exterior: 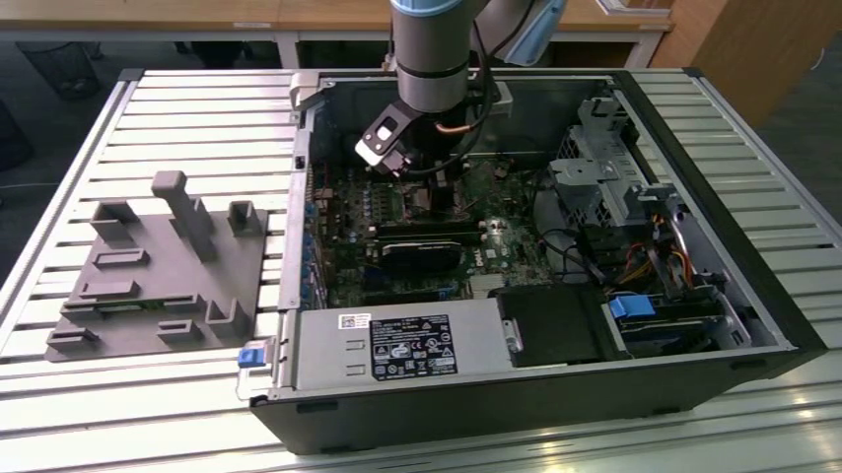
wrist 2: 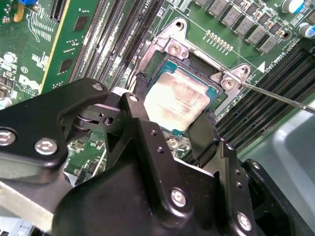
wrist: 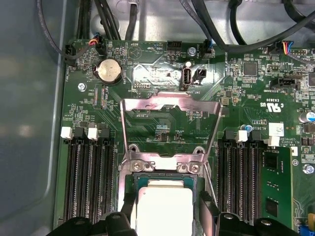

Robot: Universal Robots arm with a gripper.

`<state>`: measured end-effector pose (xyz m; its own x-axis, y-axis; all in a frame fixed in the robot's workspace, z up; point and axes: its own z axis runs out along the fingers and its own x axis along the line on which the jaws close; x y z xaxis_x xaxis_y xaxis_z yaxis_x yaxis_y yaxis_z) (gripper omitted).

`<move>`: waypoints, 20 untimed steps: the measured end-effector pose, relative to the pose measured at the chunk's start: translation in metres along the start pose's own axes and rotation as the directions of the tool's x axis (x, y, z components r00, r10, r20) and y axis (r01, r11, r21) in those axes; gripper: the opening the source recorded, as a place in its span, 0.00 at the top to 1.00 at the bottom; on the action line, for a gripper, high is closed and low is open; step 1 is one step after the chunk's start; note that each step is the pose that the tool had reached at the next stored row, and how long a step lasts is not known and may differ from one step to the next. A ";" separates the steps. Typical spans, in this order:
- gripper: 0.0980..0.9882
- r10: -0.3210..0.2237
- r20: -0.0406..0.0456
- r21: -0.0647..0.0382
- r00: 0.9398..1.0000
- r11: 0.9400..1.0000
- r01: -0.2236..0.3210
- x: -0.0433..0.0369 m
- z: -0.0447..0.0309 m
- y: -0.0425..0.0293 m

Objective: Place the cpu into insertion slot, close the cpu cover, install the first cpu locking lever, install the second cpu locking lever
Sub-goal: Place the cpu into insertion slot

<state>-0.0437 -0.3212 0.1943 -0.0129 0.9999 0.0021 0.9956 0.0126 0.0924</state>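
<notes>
Here the matte black hand (wrist 2: 174, 101) brackets the smudged, square cpu (wrist: 164, 209).

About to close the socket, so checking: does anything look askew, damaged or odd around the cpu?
Nothing looks askew. The cpu lies flat and square in the slot, and the cover is swung open, clear of it. The one oddity is the cpu's metal top, which looks blotchy and smeared in the second wrist view.

Your exterior view looks down into the computer case (exterior: 526, 404); your 2 wrist views closely share the cpu (wrist 2: 179, 98) (wrist: 164, 206).
</notes>
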 end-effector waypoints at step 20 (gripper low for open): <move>0.97 0.000 0.000 0.020 1.000 1.000 0.000 0.0000 -0.0147 0.0041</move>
<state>-0.0410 -0.3213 0.2093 -0.0129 0.9999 0.0023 0.9973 0.0127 0.0722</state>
